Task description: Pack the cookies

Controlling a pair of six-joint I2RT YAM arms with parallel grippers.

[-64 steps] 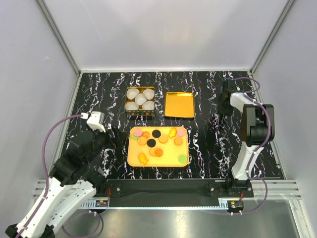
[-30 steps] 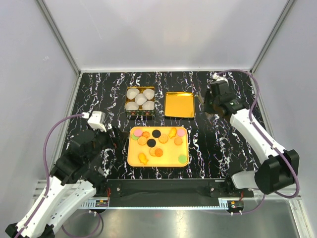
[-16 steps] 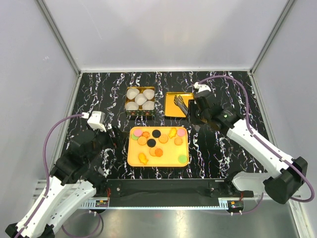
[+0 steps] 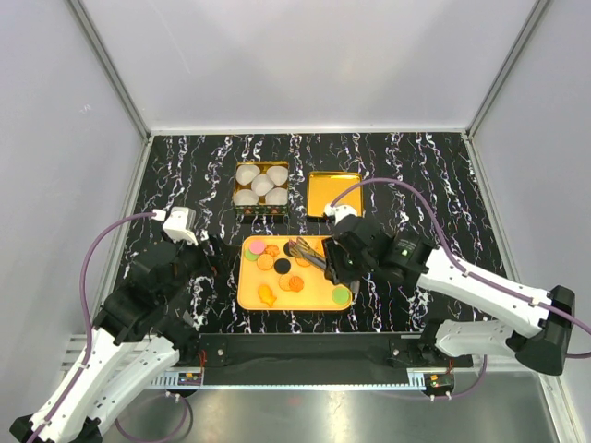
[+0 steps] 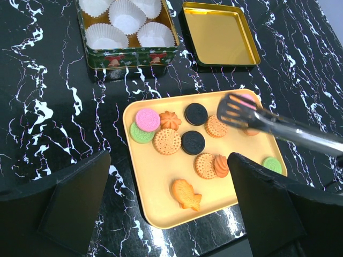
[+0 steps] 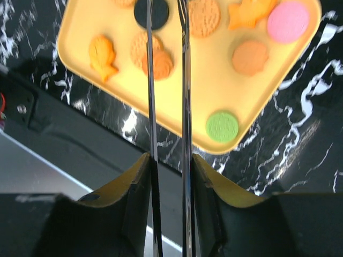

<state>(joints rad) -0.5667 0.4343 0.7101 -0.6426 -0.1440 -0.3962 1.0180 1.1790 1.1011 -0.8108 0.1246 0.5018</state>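
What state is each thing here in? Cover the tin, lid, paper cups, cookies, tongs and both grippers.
Tin: open, lid off.
Lid: lying upturned beside the tin, empty.
Paper cups: seated in the tin, empty.
Cookies: loose on the yellow tray, none packed.
Tongs: held over the tray, nothing seen gripped.
Left gripper: fingers wide open, empty.
Right gripper: fingers shut on the tongs.

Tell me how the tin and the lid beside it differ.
The tin holds white paper cups; the lid is empty. The tin has tall green decorated walls; the lid is shallow and plain gold. The tin lies left of the lid, apart from it. Both are rectangular, open upward, and sit behind the orange tray.
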